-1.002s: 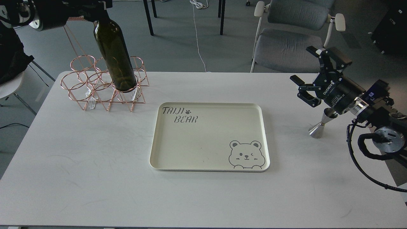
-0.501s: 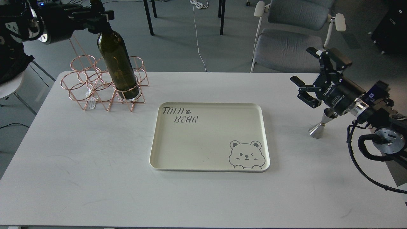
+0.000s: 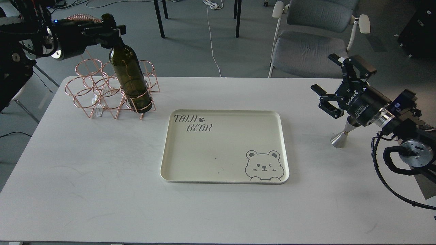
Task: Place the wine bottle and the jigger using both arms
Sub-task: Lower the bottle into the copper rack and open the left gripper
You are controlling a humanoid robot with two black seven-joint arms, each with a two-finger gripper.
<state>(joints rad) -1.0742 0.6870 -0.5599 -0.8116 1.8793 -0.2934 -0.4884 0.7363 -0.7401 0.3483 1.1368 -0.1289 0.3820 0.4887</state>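
**Bottle seated in rack; jigger not yet taken**

While the left claw stays clamped on the neck of the wine bottle, the bottle has dropped over the last second and now sits deep in the near-right ring of the copper wire rack on the table. Release looks close. Right claw, fingers spread apart, hovers just above and behind the jigger, which stands free, right of the cream tray.
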